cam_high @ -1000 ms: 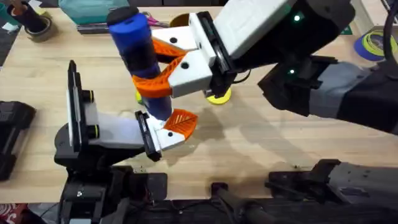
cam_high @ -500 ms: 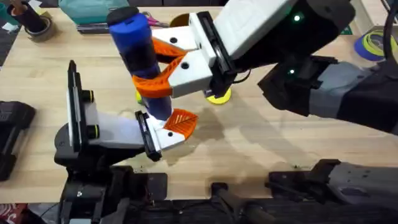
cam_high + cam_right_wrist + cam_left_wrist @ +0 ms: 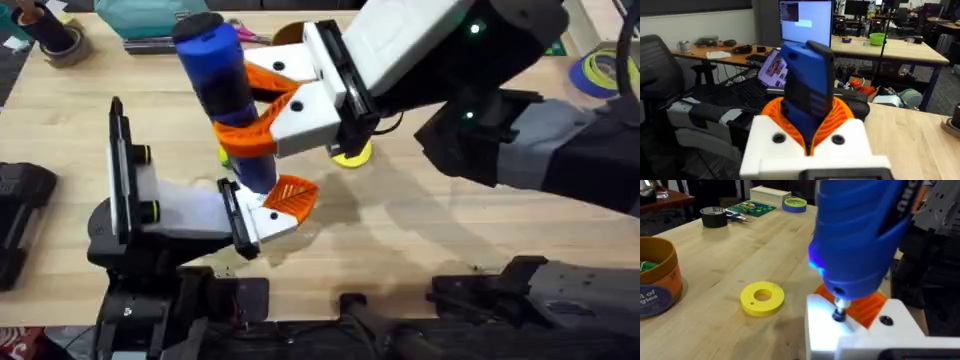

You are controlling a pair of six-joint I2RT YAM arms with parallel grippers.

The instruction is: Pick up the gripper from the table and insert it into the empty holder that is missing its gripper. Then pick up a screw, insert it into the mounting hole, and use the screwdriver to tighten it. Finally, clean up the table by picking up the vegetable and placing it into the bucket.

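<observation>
My right gripper (image 3: 248,118) is shut on the blue screwdriver (image 3: 225,95), which stands upright; in the right wrist view its orange pads (image 3: 840,117) wrap the blue body (image 3: 807,85). The bit presses on a dark screw (image 3: 840,314) in the white holder (image 3: 860,335), and a blue light glows on the tool. The holder (image 3: 262,222) is part of my left gripper (image 3: 275,205) and carries the orange gripper (image 3: 292,195), also visible as an orange ribbed piece (image 3: 865,307). The orange-brown bucket (image 3: 657,280) holds something green (image 3: 645,266).
A flat yellow ring-shaped disc (image 3: 762,298) lies on the wooden table (image 3: 420,230) near the holder. Tape rolls (image 3: 62,42) sit at the far left and far right (image 3: 600,68). A teal box (image 3: 150,15) stands at the back.
</observation>
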